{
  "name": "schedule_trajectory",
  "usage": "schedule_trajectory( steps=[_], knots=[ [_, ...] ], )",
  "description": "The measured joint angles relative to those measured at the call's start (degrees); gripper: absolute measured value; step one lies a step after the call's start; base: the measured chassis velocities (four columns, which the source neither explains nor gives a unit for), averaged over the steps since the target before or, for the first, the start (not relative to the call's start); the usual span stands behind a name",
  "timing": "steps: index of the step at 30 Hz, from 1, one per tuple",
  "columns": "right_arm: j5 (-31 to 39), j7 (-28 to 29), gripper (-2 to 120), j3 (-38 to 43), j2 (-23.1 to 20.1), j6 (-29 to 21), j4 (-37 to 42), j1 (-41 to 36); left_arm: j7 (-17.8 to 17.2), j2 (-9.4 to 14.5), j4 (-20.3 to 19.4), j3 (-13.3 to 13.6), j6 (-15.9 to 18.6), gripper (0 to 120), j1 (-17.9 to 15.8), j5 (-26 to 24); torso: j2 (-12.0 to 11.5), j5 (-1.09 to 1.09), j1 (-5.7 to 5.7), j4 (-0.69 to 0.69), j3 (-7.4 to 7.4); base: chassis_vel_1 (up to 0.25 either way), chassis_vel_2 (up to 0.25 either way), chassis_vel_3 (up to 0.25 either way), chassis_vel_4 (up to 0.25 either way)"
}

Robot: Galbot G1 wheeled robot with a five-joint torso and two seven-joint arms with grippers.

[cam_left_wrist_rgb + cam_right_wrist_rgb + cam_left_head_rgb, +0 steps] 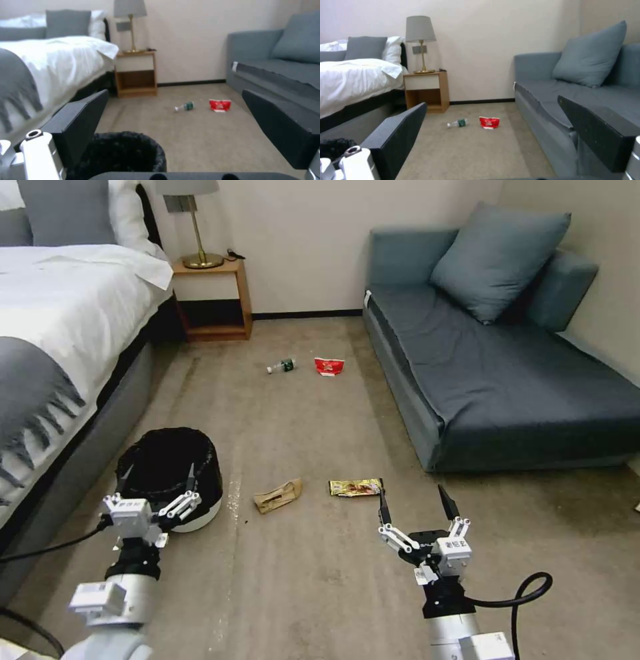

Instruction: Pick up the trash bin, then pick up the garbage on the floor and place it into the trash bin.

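black crinkly plastic lines the small round trash bin, which stands on the beige carpet beside the grey-skirted bed. left gripper hovers over its near rim, fingers spread apart. right gripper hangs above bare carpet, fingers also apart, just short of the shiny gold snack wrapper. crumpled brown paper bag lies between bin and wrapper. farther off, clear green-labelled bottle and red-and-white snack packet lie near the blue-grey sofa.
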Motion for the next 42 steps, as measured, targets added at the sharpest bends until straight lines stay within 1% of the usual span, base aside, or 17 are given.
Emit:
schedule_trajectory(
  steps=[1,7,9,11,15,16,19,22,24,25,29,31,33,35,36,39,42],
  knots=[
    [0.12,0.0,100,0.14,-0.07,0.0,0.05,-0.03,0.48,1.5,0.73,-0.16,0.81,99,-0.98,-2.03,0.0,0.0,0.0,0.0,0.0,0.0,0.0,0.0,0.0],
    [0.28,0.0,100,0.32,-0.06,0.01,0.08,-0.03,1.12,5.12,3.21,-0.86,2.83,98,-3.61,-7.02,0.0,0.0,0.0,0.0,0.0,0.0,0.0,0.0,0.0],
    [0.36,0.01,100,0.35,0.06,0.01,-0.14,0.08,1.03,7.47,4.53,-1.21,5.38,98,-5.59,-9.86,0.0,0.01,0.0,0.01,0.0,0.0,0.0,0.0,0.0],
    [0.4,0.02,100,0.36,0.09,0.02,-0.17,0.12,1.01,8.07,4.89,-1.31,5.98,99,-6.08,-10.21,0.0,0.0,0.0,0.01,0.0,0.0,0.0,0.0,0.0],
    [1.13,0.05,100,1.03,-0.05,0.1,-0.33,0.13,-0.08,15.84,9.9,-4.49,12.51,98,-10.92,-14.18,0.0,0.0,0.0,0.01,0.0,0.0,0.0,0.0,0.0],
    [1.13,0.05,100,1.03,-0.05,0.1,-0.33,0.13,-0.08,15.84,9.9,-4.49,12.51,98,-10.92,-14.18,0.0,0.0,0.0,0.01,0.0,0.0,0.0,0.0,0.0],
    [1.33,0.04,100,1.16,-0.12,0.37,-0.44,-0.01,-0.29,19.48,13.44,-5.72,15.41,98,-14.19,-16.21,0.0,0.0,0.0,0.0,0.0,0.0,0.0,0.0,0.0],
    [1.35,0.05,100,1.17,-0.11,0.47,-0.47,-0.07,-0.29,21.01,15.12,-5.71,17.02,98,-15.48,-17.33,0.0,0.0,0.0,0.0,0.0,0.0,0.0,0.0,0.0],
    [1.37,0.05,100,1.18,-0.14,0.53,-0.47,-0.16,-0.09,22.61,16.87,-5.67,19.25,98,-16.84,-19.49,0.0,-0.01,0.0,0.01,0.0,0.0,0.0,0.0,0.0],
    [1.44,0.05,100,1.29,-0.19,0.56,-0.42,-0.25,0.21,24.39,19.05,-5.66,21.45,98,-18.39,-21.87,0.0,0.0,0.0,0.0,0.0,0.0,0.0,0.0,0.0],
    [1.62,0.06,100,1.57,-0.28,0.61,-0.35,-0.38,1.57,26.99,22.94,-5.57,23.89,98,-20.23,-23.57,0.0,0.0,0.0,0.0,0.0,0.0,0.0,0.0,0.0],
    [1.62,0.06,100,1.57,-0.28,0.61,-0.35,-0.38,1.57,26.99,22.94,-5.57,23.89,98,-20.23,-23.57,0.0,0.0,0.0,0.0,0.0,0.0,0.0,0.0,0.0],
    [1.74,0.07,100,1.69,-0.29,0.66,-0.33,-0.43,2.79,29.36,28.08,-4.78,25.89,98,-22.95,-26.28,0.0,0.0,0.0,0.01,0.0,0.0,0.0,0.0,0.0],
    [1.75,0.07,100,1.72,-0.25,0.68,-0.37,-0.44,3.01,30.41,31.34,-3.94,26.96,98,-25.02,-27.86,0.0,0.0,0.0,0.01,0.0,0.0,0.0,0.0,0.0],
    [1.75,0.07,100,1.72,-0.25,0.68,-0.37,-0.44,3.01,30.41,31.34,-3.94,26.96,98,-25.02,-27.86,0.0,0.0,0.0,0.01,0.0,0.0,0.0,0.0,0.0],
    [1.74,0.08,100,1.75,-0.16,0.68,-0.46,-0.43,3.41,31.9,36.26,-2.33,28.34,98,-29.27,-29.44,0.0,0.0,0.0,0.01,0.0,0.0,0.0,0.0,0.0],
    [1.74,0.09,100,1.75,-0.15,0.68,-0.46,-0.44,3.54,32.55,38.46,-1.72,29.4,98,-31.65,-30.28,0.0,0.0,0.01,0.0,0.0,0.0,0.0,0.0,0.0]
  ],
)
